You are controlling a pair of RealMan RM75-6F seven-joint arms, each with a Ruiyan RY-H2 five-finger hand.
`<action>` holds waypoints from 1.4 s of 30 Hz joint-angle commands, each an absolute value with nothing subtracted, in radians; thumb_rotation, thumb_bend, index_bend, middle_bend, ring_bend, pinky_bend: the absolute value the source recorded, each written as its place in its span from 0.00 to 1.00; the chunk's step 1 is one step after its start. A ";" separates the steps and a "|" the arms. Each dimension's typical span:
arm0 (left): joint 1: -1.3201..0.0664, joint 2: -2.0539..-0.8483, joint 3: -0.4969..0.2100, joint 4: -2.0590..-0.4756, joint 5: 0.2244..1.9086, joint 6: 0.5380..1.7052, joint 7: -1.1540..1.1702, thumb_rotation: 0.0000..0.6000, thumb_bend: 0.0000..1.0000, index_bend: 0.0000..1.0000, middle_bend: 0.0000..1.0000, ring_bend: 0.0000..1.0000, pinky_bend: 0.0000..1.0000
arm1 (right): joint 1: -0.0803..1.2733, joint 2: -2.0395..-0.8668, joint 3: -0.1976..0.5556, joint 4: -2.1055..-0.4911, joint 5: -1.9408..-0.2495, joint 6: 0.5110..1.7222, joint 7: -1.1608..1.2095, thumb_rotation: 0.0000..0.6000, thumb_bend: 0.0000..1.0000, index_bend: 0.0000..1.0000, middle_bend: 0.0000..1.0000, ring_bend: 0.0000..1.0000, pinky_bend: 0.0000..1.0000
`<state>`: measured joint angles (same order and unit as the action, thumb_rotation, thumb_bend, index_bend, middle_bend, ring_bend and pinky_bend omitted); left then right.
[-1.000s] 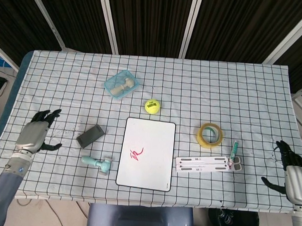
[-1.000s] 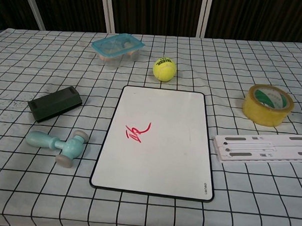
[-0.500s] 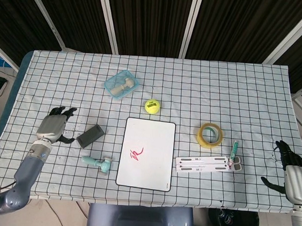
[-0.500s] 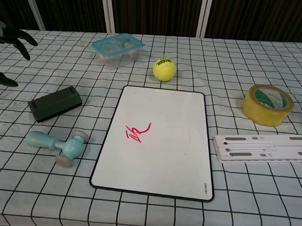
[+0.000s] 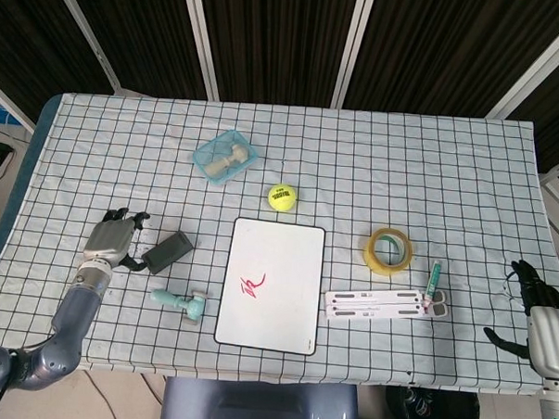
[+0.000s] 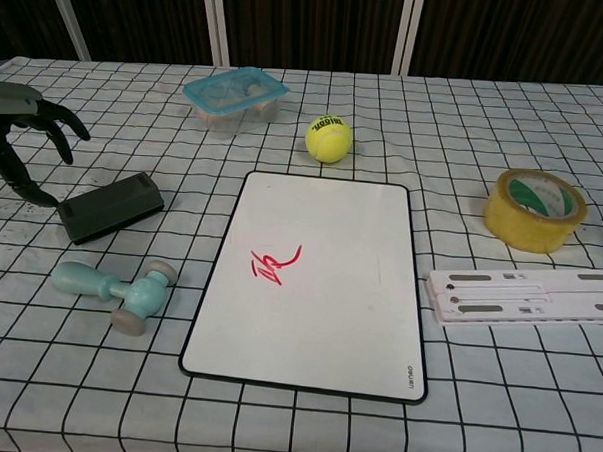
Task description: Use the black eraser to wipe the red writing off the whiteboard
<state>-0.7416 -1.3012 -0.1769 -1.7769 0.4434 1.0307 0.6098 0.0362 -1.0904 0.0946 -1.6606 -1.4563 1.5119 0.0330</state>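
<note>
Left of whiteboard: black eraser laid flat, long axis slanted toward far right.
Left hand: fingers spread, nothing held.
Right hand: fingers apart, nothing held.

A table with a checked cloth holds the whiteboard in the middle. The black eraser lies at 9 o'clock, a yellow ball at 12, tape at 3.

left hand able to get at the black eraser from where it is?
Probably yes. The left hand sits open just beside the black eraser, with only bare tablecloth between them; the teal hammer lies nearer the robot, off that line.
</note>
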 commanded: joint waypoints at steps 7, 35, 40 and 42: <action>-0.762 -1.354 -0.154 -1.734 0.434 1.000 0.582 1.00 0.13 0.16 0.26 0.00 0.02 | 0.038 -1.089 0.097 -1.662 -1.452 1.509 0.034 1.00 0.08 0.06 0.09 0.19 0.21; -0.829 -1.428 -0.151 -1.708 0.361 1.060 0.643 1.00 0.16 0.23 0.32 0.00 0.02 | 0.035 -1.086 0.096 -1.662 -1.450 1.509 0.041 1.00 0.08 0.06 0.09 0.19 0.21; -0.832 -1.429 -0.149 -1.697 0.355 1.055 0.640 1.00 0.17 0.25 0.33 0.00 0.02 | 0.035 -1.085 0.097 -1.662 -1.449 1.508 0.043 1.00 0.08 0.06 0.09 0.19 0.21; -0.834 -1.432 -0.148 -1.692 0.352 1.056 0.641 1.00 0.17 0.25 0.33 0.00 0.02 | 0.036 -1.085 0.097 -1.662 -1.449 1.508 0.042 1.00 0.08 0.06 0.09 0.19 0.21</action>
